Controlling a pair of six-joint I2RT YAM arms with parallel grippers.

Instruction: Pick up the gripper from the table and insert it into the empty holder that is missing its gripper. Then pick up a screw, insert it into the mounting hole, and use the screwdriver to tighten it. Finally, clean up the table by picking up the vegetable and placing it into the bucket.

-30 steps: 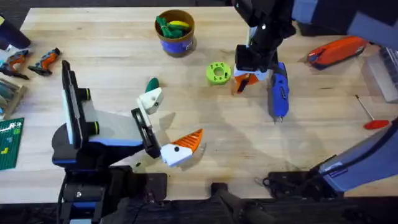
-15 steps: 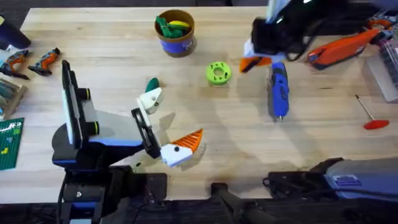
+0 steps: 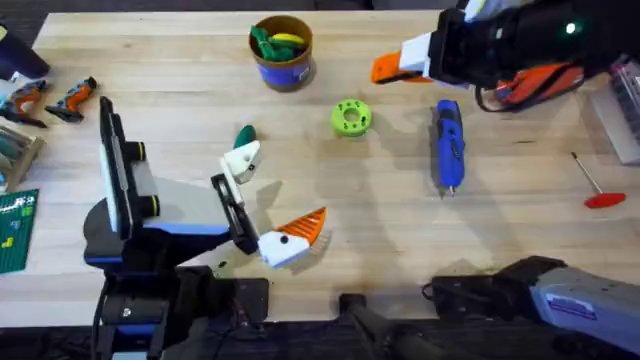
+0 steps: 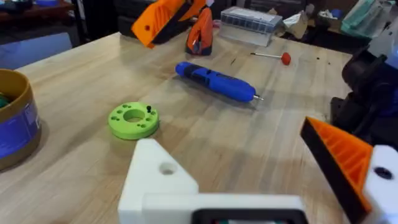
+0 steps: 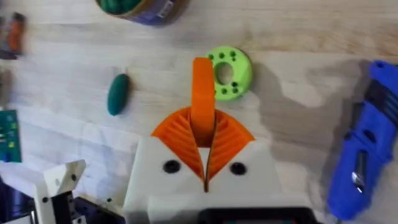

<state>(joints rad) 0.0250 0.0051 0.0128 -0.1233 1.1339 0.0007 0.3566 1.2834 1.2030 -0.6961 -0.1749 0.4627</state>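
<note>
Between the right gripper [image 5: 204, 152] jaws sits the gripper [image 5: 202, 102], clenched; left gripper [image 3: 262, 205] jaws released.

On my right wrist feed, the right gripper [image 5: 203, 140] has its two orange ribbed pads [image 5: 177, 134] pinched together on the gripper [image 5: 202, 93], the orange fingertip standing out straight past the pads. Beyond it on the wooden table [image 5: 311, 37] sits the lime-green disc [image 5: 231, 74], just beside the fingertip's far end, with the vegetable [image 5: 117, 93] lying apart from it and the blue screwdriver [image 5: 364, 143] off at the other side. I also see the bucket [image 5: 140, 9] cut off at the frame edge and, in a corner, the white holder [image 5: 59, 186].
</note>
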